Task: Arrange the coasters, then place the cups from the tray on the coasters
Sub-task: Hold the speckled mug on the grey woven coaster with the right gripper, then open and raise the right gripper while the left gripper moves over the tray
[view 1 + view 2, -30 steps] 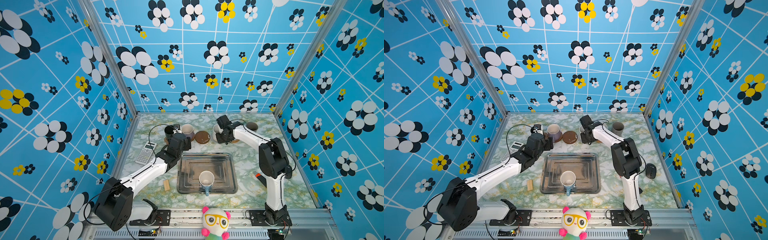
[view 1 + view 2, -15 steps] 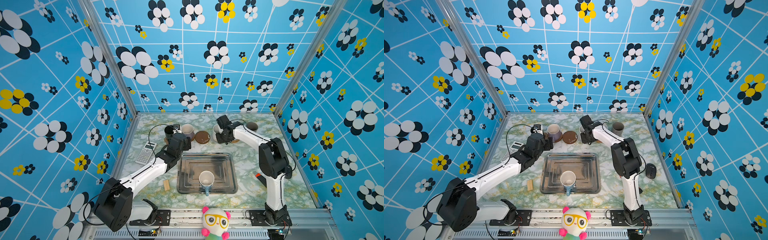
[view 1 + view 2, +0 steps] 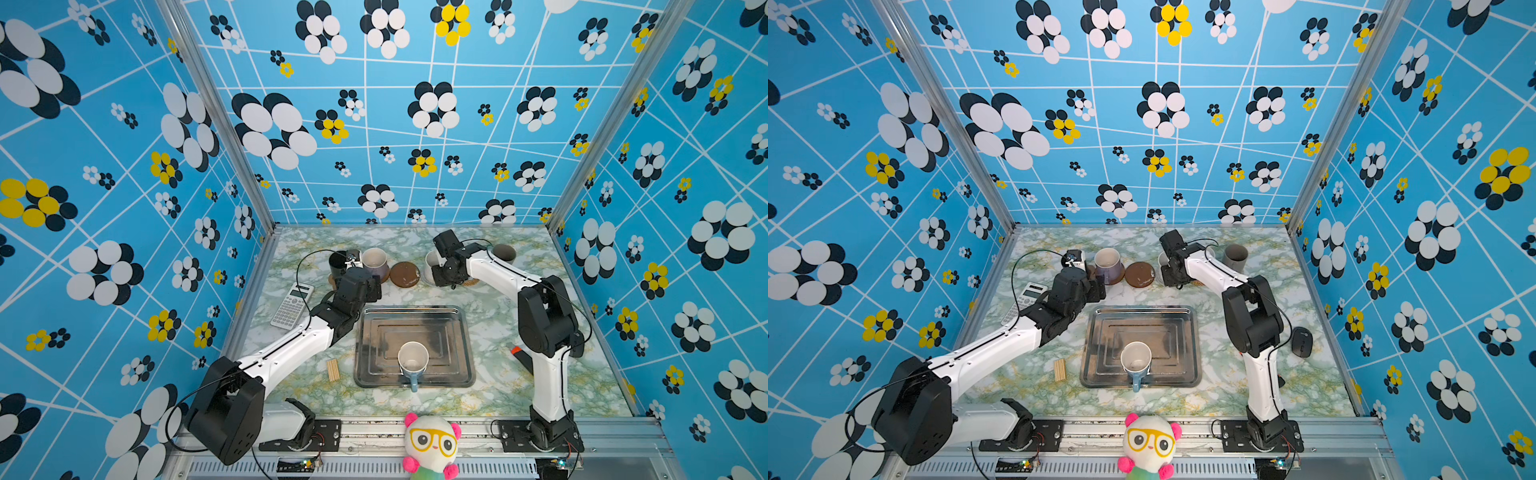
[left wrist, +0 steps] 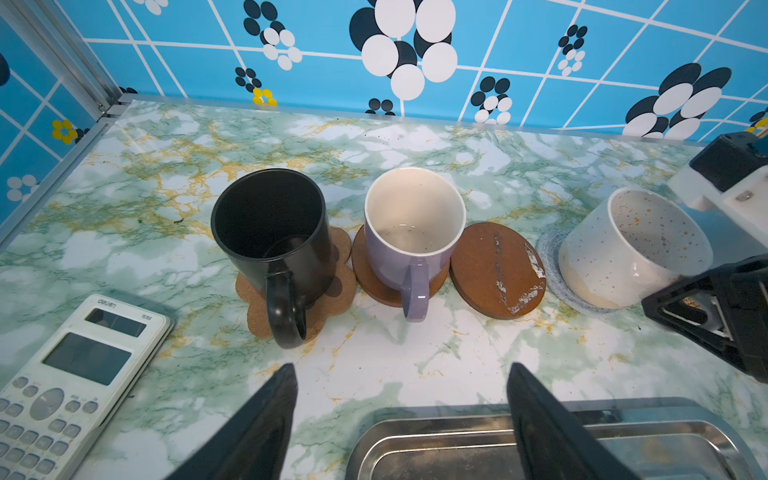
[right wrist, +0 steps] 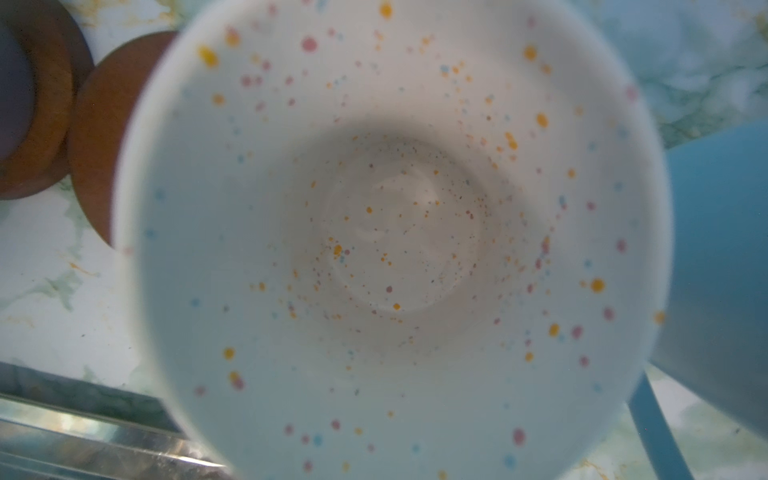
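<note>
Left wrist view gives the best look at the far row. The black mug (image 4: 270, 232) stands on the tan paw coaster (image 4: 332, 291). To its right the lavender mug (image 4: 411, 241) sits on a dark brown disc (image 4: 370, 278), and a second brown disc (image 4: 498, 270) lies bare just beside that one. Further right, the white speckled mug (image 4: 631, 249) rests on the grey-blue woven coaster (image 4: 548, 249).

The right pincer (image 3: 444, 272) is close against that mug, but I cannot tell whether it grips the mug or is free of it. From the right wrist, the mug's speckled inside fills the picture, with another light blue mug (image 5: 715, 270) just beside it.

The left pincer (image 4: 401, 368) hangs over the desk (image 3: 490, 386) between the row and the far edge of the tray (image 3: 453, 332). Its fingers are spread wide with nothing between them.

In both top views a light blue mug (image 3: 412, 359) stands upright at the tray's near edge, handle pointing near over the rim. The grey mug (image 3: 504, 252) ends the row at far right, and a calculator (image 3: 291, 305) lies at the left.
</note>
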Robot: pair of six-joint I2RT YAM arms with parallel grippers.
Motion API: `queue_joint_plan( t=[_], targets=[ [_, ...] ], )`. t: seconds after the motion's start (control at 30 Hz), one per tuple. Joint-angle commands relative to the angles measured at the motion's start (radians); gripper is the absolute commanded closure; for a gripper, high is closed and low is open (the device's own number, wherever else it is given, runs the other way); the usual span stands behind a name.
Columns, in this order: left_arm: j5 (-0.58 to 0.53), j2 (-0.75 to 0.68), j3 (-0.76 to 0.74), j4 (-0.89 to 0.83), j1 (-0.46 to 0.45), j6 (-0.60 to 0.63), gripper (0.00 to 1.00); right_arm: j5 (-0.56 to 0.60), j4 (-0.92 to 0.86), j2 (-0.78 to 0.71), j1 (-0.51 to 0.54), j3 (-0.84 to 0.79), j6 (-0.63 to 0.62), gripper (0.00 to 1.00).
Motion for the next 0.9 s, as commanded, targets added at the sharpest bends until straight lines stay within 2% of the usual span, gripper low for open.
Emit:
queue_joint_plan(
  t=[0.0,0.2,0.47,0.87],
  targets=[
    [0.004,-0.031,-0.013,-0.009,0.008,-0.011,0.2,-0.004,0.019,-0.021,-0.006,0.017,0.011,0.72],
    [0.006,-0.035,-0.013,-0.01,0.008,-0.012,0.2,-0.006,0.022,-0.037,-0.007,0.003,0.011,0.65],
    [0.01,-0.048,-0.017,-0.01,0.008,-0.016,0.2,-0.009,0.036,-0.106,-0.006,-0.047,0.016,0.48],
    [0.02,-0.061,-0.014,-0.024,0.005,-0.023,0.2,0.008,0.104,-0.333,-0.004,-0.251,0.063,0.39]
  ],
)
